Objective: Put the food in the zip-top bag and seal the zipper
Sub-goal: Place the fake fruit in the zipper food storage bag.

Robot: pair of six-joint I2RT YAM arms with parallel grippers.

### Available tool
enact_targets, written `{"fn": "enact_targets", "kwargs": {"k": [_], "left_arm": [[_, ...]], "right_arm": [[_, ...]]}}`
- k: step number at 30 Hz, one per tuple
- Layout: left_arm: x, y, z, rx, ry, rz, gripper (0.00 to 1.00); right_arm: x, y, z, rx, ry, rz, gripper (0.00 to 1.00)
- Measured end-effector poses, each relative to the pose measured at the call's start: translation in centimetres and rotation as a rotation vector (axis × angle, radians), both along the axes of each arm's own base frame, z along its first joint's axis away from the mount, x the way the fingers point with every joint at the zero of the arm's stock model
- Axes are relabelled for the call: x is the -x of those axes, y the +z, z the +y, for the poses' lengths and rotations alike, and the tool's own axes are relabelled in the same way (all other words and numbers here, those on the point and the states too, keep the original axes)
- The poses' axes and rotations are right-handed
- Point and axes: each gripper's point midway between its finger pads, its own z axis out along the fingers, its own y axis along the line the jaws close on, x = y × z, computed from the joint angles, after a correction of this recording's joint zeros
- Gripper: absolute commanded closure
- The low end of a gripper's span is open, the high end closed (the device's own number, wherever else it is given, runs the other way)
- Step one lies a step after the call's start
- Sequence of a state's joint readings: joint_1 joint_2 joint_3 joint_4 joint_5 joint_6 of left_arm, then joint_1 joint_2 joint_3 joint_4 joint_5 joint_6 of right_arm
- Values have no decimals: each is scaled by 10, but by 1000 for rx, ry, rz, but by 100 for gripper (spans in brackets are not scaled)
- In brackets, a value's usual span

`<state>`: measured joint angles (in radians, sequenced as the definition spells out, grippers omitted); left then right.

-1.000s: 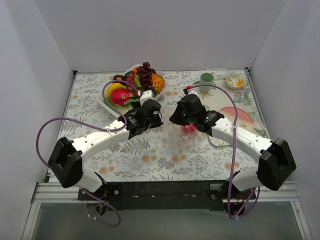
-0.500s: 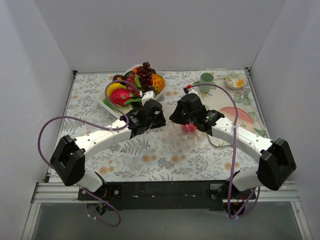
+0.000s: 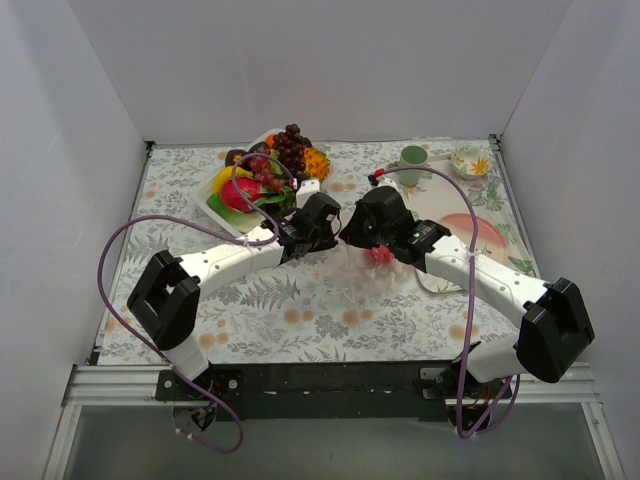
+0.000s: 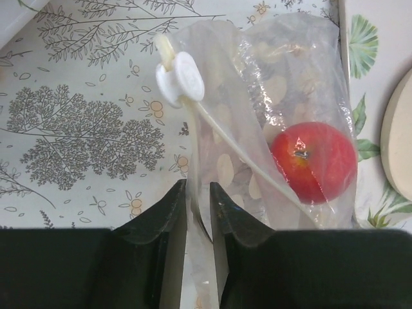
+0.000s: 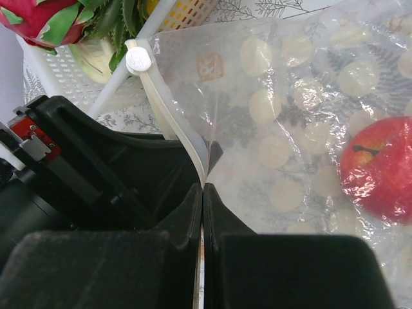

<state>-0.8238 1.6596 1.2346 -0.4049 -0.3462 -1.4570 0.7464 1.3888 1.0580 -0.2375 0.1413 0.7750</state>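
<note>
The clear zip-top bag is held up by my right gripper, with a red round fruit inside. My right gripper is shut on the bag's zipper strip, below its white slider; the fruit shows through the film. My left gripper straddles the bag's edge with a narrow gap between the jaws. The slider, zipper and fruit lie ahead of it. More food, including dark grapes, sits in the white tray.
A green cup and a small bowl stand at the back right. A pale pink plate lies under the right arm. The white tray sits close behind the left gripper. White walls enclose three sides.
My left arm has moved slightly right, meeting the right gripper. The right gripper and bag have barely moved.
</note>
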Motion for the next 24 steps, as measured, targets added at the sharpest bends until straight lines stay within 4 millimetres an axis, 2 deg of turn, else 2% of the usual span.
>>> {"fn": "enact_targets", "kwargs": {"k": [2,7,11,15,19,24], "left_arm": [[1,-2,3,-14,4,6,93],[3,1,4,-8,-4,-1,95],[11,10,2,31,-42,-10,100],[19,17,3,88,-79,-22,100],[30,9,12,145,-110,-2,100],[29,1,21,160,-107,20,100]], "right_arm": [[0,0,-1,1,-3,-3,99],[-2,0,-2,7,-12,-7,99],[-3,0,-4,12,-17,-10,99],[-8,-2,-10,27,-33,-16,99],[-14,-3,-17,39,-53,-19,99],[-17,-5,-35,93,-87,-23,99]]}}
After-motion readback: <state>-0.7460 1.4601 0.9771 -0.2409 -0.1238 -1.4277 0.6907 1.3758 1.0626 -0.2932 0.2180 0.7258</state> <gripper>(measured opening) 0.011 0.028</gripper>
